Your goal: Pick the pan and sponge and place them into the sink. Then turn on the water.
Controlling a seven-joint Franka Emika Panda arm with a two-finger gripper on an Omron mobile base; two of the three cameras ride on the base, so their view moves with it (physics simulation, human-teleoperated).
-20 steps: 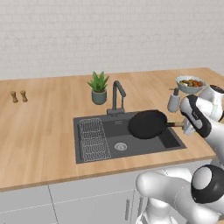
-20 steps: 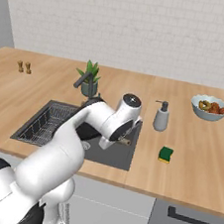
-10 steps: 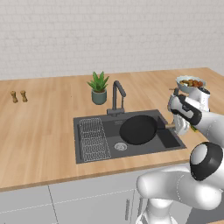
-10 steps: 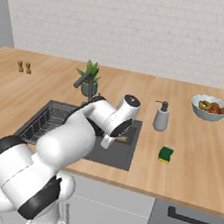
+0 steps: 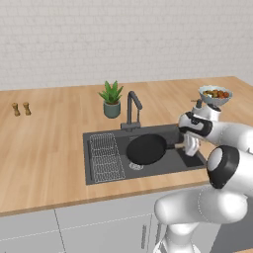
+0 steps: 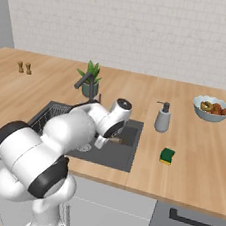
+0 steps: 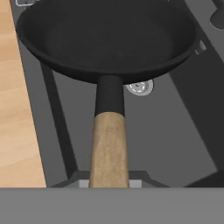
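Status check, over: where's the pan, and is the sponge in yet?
Gripper shut on pan handle, over sink. Sponge on counter. Nothing blocking.

The black pan [image 5: 146, 148] with a light wooden handle sits level over the dark grey sink [image 5: 106, 140], above the round drain beside the wire rack, while the small green-and-yellow sponge [image 6: 167, 155] lies on the counter right of the basin.

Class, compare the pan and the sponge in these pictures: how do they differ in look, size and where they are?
The pan is round and black with a wooden handle; the sponge is a small green and yellow block. The pan is far larger than the sponge. The pan is over the sink, with the gripper shut on its handle; the sponge lies untouched on the counter.
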